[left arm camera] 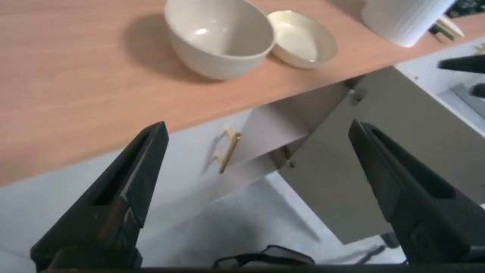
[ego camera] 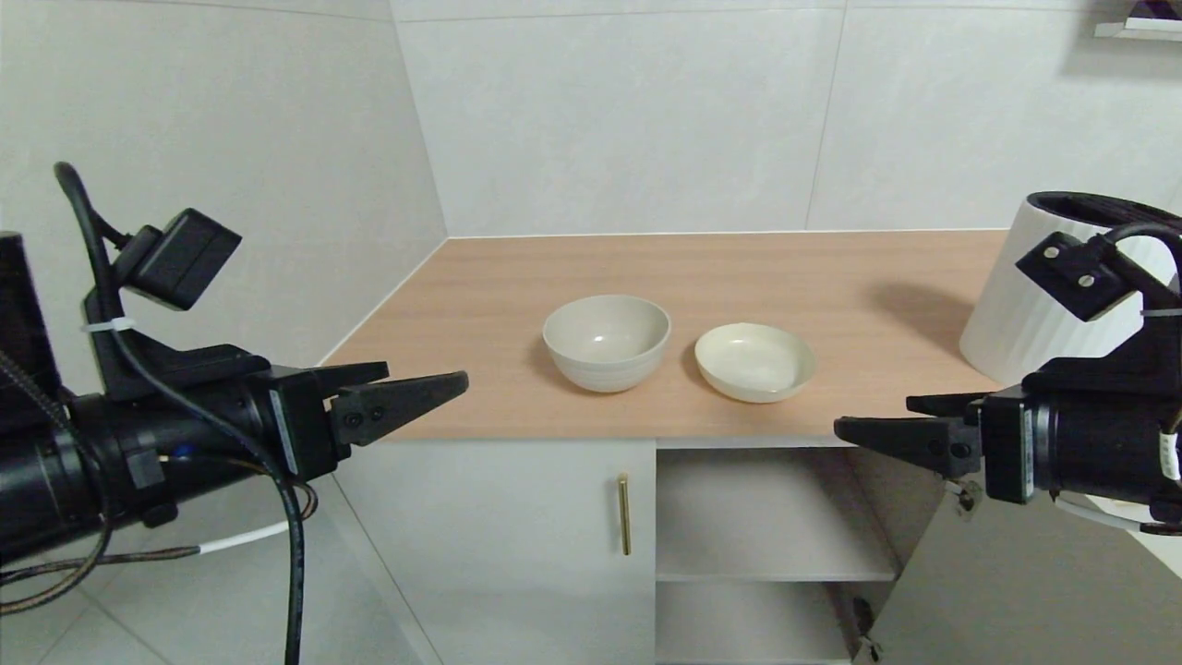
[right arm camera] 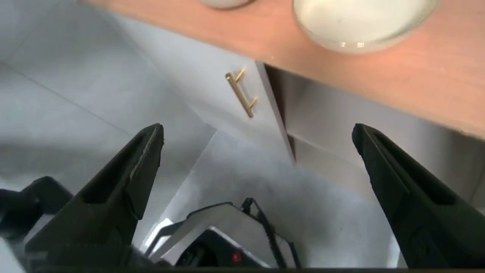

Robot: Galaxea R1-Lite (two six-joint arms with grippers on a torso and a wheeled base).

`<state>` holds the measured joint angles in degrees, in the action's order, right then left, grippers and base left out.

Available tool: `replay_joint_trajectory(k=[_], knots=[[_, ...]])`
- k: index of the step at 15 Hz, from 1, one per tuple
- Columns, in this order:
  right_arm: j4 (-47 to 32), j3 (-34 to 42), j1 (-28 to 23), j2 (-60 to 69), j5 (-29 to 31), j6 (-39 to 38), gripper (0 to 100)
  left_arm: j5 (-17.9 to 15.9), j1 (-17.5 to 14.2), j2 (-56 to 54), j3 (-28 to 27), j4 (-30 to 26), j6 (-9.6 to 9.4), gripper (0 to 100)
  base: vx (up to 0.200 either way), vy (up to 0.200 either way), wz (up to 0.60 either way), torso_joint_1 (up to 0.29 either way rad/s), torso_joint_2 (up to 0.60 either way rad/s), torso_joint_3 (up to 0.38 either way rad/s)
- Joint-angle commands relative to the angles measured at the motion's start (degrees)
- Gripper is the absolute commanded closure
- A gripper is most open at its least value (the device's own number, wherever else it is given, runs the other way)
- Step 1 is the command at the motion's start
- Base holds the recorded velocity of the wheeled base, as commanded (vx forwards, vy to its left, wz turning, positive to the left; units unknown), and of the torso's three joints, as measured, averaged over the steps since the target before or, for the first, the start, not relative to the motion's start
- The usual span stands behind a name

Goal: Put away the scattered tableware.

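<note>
A deep off-white bowl stands on the wooden countertop. To its right, close beside it, lies a shallow cream dish. My left gripper hovers in front of the counter's left front corner, open and holding nothing. Off the counter's right front edge, at counter height, my right gripper is also open with nothing between its fingers. Both grippers are well short of the tableware.
A tall white ribbed container stands at the counter's right end. Below, the left cabinet door with a gold handle is closed. The right door hangs open, showing bare shelves. Tiled walls close the left and back.
</note>
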<state>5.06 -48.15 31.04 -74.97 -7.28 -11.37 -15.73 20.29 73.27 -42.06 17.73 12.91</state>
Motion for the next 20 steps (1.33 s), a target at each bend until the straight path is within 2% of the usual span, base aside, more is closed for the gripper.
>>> replay_joint_trajectory(k=[1,3,6,7,9,10,11,13,14,15,16,20], knots=[[4.4,-0.1,-1.8,-4.4,-0.2,1.4,0,0.1,0.3,4.5,-4.1,-0.2,0.01,0,0.0,0.0,0.0,0.0,0.0,0.0],[8.3,-2.0,-2.2,-8.3,0.2,1.4,0,0.4,0.1,8.6,-8.7,-0.8,0.01,0,0.0,0.0,0.0,0.0,0.0,0.0],[1.4,-9.8,-3.4,-13.1,3.5,-2.2,0,0.7,0.3,13.4,-13.1,-5.2,0.01,0,0.0,0.0,0.0,0.0,0.0,0.0],[-0.5,-11.6,-3.4,-13.8,5.1,-4.1,0,0.8,0.3,15.1,-14.5,-6.8,0.71,0,0.0,0.0,0.0,0.0,0.0,0.0],[-0.6,-13.1,-3.4,-15.3,8.6,-5.4,0,3.6,2.3,17.9,-17.6,-8.5,8.62,0,0.0,0.0,0.0,0.0,0.0,0.0],[-0.4,-13.4,-3.4,-16.0,10.2,-5.7,0,7.0,4.1,20.3,-19.9,-8.7,13.98,0,0.0,0.0,0.0,0.0,0.0,0.0],[-0.1,-13.5,-3.4,-16.3,10.5,-6.4,0,9.0,4.7,22.1,-20.9,-8.5,15.48,0,0.0,0.0,0.0,0.0,0.0,0.0],[2.1,-13.2,-3.4,-16.9,11.4,-7.1,0,14.5,5.6,26.3,-22.2,-7.2,16.45,0,0.0,0.0,0.0,0.0,0.0,0.0],[2.3,-13.1,-3.4,-17.0,11.7,-7.1,0,17.7,6.2,28.4,-23.0,-5.4,17.5,0,0.0,0.0,0.0,0.0,0.0,0.0],[2.4,-13.0,-3.4,-17.0,11.7,-7.1,0,18.7,6.3,29.2,-23.2,-4.7,17.94,0,0.0,0.0,0.0,0.0,0.0,0.0],[2.4,-13.0,-3.4,-17.0,11.7,-7.1,0,21.3,6.6,32.0,-23.9,-3.0,18.47,0,0.0,0.0,0.0,0.0,0.0,0.0],[2.5,-13.0,-3.5,-17.3,11.7,-7.2,0,21.5,6.8,36.2,-25.9,-2.5,19.7,0,0.0,0.0,0.0,0.0,0.0,0.0]])
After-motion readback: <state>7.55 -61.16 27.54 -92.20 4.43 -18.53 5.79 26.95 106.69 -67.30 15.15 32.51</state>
